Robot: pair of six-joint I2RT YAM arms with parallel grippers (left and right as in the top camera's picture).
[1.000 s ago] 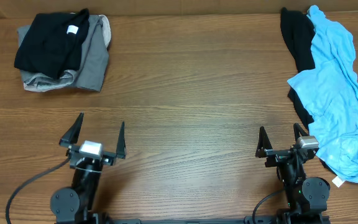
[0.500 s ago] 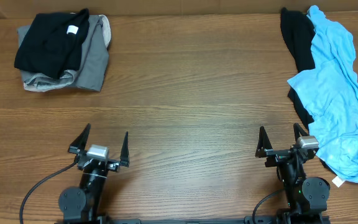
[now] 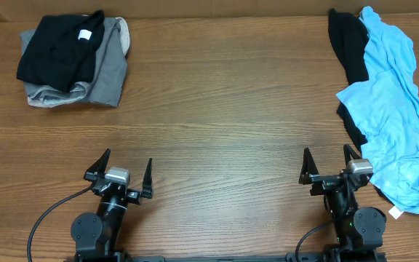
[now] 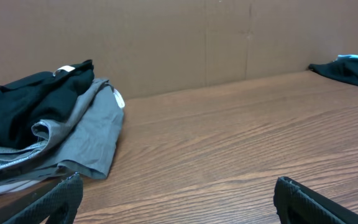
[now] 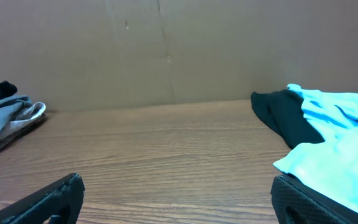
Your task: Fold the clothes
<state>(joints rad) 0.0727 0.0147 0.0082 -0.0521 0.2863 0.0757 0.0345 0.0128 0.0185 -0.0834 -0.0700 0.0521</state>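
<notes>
Gaping to the full on both the left gripper (image 3: 129, 156) and the right gripper (image 3: 326, 148): jaws released, nothing between the fingers, only bare wooden table (image 3: 224, 124) beneath. Parked low at the near edge, touching no cloth.

Lying just beside the right gripper, on its outer side: a light-blue garment (image 3: 391, 109), unfolded and next in line by the look of it. Probably handles as thin, limp, light cloth, with no stiffness, sagging and bunching once lifted, sliding easily on smooth wood, not fragile. Best pinched at an edge such as a hem, a shoulder seam or a corner, not in the bulk; likely at two spread points, one per gripper, to draw it flat before any fold. Risks dragging up the layer underneath at the overlap, so safer taken on a patch of blue alone.

Looks crumpled and creased, strung along the table's right edge from far to near, with a small white tag (image 3: 395, 212) at the near corner. Draped over a black garment (image 3: 344, 44), peeking out at the far end and along the inner side.

Well apart, at the far left corner: a black T-shirt (image 3: 57, 47), folded, white neck label (image 3: 85, 35) up, stacked on folded grey garments (image 3: 108, 76).
</notes>
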